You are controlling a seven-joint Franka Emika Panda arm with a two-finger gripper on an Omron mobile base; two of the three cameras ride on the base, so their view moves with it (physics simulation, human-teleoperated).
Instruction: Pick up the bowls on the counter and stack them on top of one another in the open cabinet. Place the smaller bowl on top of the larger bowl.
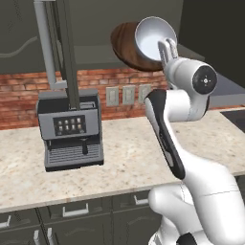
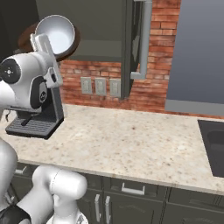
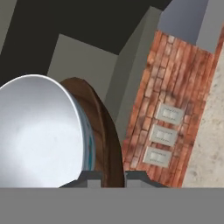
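The long beige table [image 1: 119, 158] lies bare of bowls; a coffee machine [image 1: 71, 129] stands at its left against the brick wall. Above it, the open cabinet [image 2: 100, 26] shows its dark interior and grey shelf. Inside the cabinet, the larger bowl [image 1: 125, 44], brown and wood-grained, is held tilted in the gripper, off the shelf. Right in front of it, the smaller bowl [image 1: 154, 37] is raised at the cabinet mouth, tipped on its side with its opening facing outward. The gripper [image 1: 167, 53] has its fingers narrow, pinching the brown bowl's rim from below, with the pale bowl lying in it. The pale bowl looks stiff, glossy and likely slippery, probably light but breakable. The thin rim is the sensible hold, kept firm until the brown bowl, with the pale one in it, rests level on the shelf.
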